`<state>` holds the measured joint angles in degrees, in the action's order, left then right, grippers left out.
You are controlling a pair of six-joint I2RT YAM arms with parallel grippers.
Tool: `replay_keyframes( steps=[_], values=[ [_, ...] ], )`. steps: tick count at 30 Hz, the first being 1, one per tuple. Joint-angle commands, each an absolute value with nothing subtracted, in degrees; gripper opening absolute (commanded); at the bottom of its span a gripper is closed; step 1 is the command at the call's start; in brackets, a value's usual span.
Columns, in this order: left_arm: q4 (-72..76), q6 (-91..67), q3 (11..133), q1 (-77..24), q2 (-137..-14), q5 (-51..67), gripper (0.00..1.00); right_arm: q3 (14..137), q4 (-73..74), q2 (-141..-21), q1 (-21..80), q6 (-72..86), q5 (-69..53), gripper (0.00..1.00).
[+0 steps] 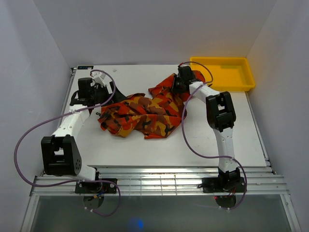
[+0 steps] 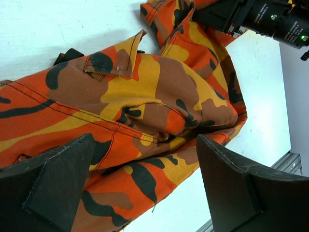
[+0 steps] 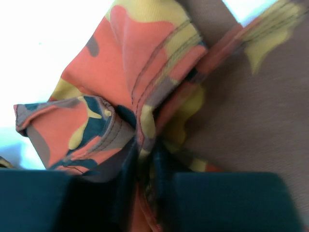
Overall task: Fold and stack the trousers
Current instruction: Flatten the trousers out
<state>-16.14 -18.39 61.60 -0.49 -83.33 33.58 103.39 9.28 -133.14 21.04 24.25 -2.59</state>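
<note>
Running 8 to 2 o'clock, the trousers [image 1: 145, 113] are being pinched at 2 by the right gripper [image 1: 176, 86], left gripper [image 1: 98, 93] released.

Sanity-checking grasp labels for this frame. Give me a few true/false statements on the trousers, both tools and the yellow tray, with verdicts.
1. The trousers lie crumpled, not folded. True.
2. The left tool is clamped on cloth. False: its jaws stand wide open above the trousers.
3. The right tool pinches a bunched fold of the trousers. True.
4. The trousers sit inside the yellow tray. False: they lie on the table; the tray is at the far right corner.
</note>
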Motion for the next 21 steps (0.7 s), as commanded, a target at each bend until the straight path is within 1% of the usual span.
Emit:
replay_keyframes(
  steps=[1,2,3,8,11,15,16,18,19,21],
  values=[
    [-15.2,-17.14,60.82,-0.53,-79.37,33.22,0.98,104.06,9.23,-131.85,21.36,23.38,-1.57,0.17],
    [-15.9,-17.05,60.82,-0.44,-79.37,33.14,0.98,104.67,8.97,-131.05,21.36,22.94,-2.54,0.1],
    [-16.34,-16.88,60.91,-0.44,-79.37,32.87,0.98,105.11,8.96,-130.0,21.36,22.5,-2.98,0.08],
    [-19.5,-16.52,61.52,-0.09,-79.72,30.85,0.98,109.42,6.69,-121.22,19.78,22.06,-8.43,0.08],
    [-19.86,-16.09,61.26,2.02,-79.02,29.8,0.98,107.85,1.77,-112.96,19.42,22.67,-10.81,0.08],
    [-21.96,-14.24,61.96,2.28,-78.66,26.9,0.98,101.44,-2.72,-100.66,19.42,22.76,-9.85,0.08],
    [-22.93,-13.89,62.4,2.55,-79.36,25.94,0.98,98.29,-2.2,-95.85,19.42,22.76,-8.1,0.08],
    [-25.83,-13.1,63.37,3.34,-79.72,24.53,0.98,95.03,-0.27,-91.17,19.42,20.75,-3.46,0.08],
    [-26.8,-12.75,63.37,3.95,-79.8,24.43,0.98,90.83,-0.09,-86.44,19.34,19.87,-2.3,0.08],
    [-27.86,-10.74,63.28,4.22,-79.98,24.26,0.98,85.46,3.51,-81.59,18.81,16.8,-0.45,0.08]
  ],
)
